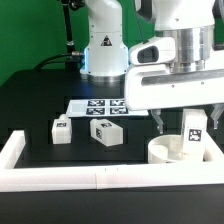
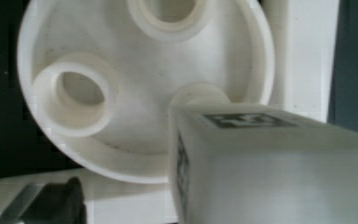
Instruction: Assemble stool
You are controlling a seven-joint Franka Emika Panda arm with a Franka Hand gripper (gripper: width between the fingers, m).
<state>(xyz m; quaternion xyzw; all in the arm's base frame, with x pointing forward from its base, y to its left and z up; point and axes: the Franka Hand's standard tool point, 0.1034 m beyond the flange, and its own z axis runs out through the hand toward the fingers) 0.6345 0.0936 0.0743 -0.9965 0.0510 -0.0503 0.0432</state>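
End effector (image 1: 188, 126) was wide apart, straddling the upright leg (image 1: 192, 131), not clamped; that leg stood in a socket of the seat (image 1: 163, 153); seat sat against border rail (image 1: 60, 178), likely for bracing; two spare legs (image 1: 61, 131) (image 1: 105, 131) lay loose on bench (image 1: 35, 100).

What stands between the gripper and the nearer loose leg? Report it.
Nothing visible. The open gripper hangs by the upright leg on the seat; the nearer loose leg lies toward the exterior view's left, only table between.
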